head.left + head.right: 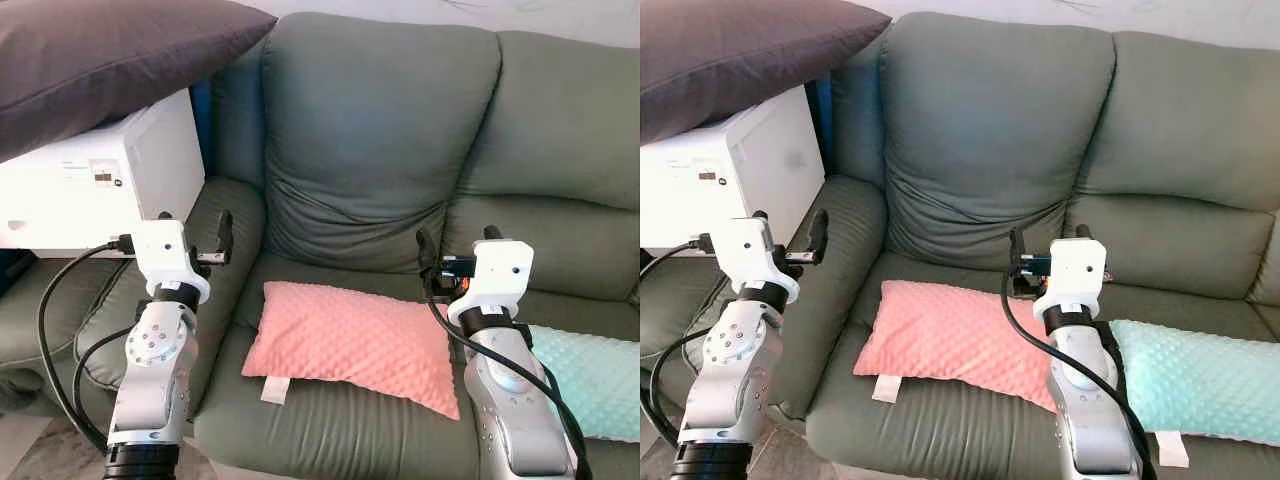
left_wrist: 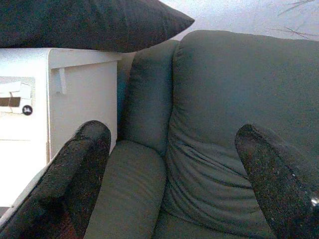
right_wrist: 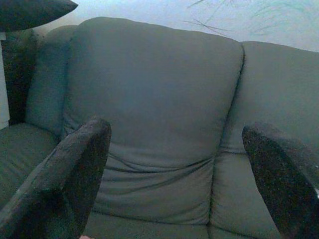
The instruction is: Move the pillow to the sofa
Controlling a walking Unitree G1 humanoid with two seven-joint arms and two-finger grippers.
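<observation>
Both silver arms rise bent at the elbow in front of the sofa (image 1: 380, 130). The left gripper (image 1: 195, 235) hangs over the armrest with fingers spread wide, empty; the right gripper (image 1: 455, 250) hangs over the seat, equally wide and empty. A pink, dimpled, rectangular pillow (image 1: 350, 340) lies flat on the green leathery seat between them. A teal dimpled pillow (image 1: 1200, 385) lies beside it. A dark cushion (image 1: 100, 55) rests atop a white box (image 1: 110, 180).

head stereo: forward-down, near sofa (image 1: 380, 140) | wrist cams: level, facing its backrest, shared
</observation>
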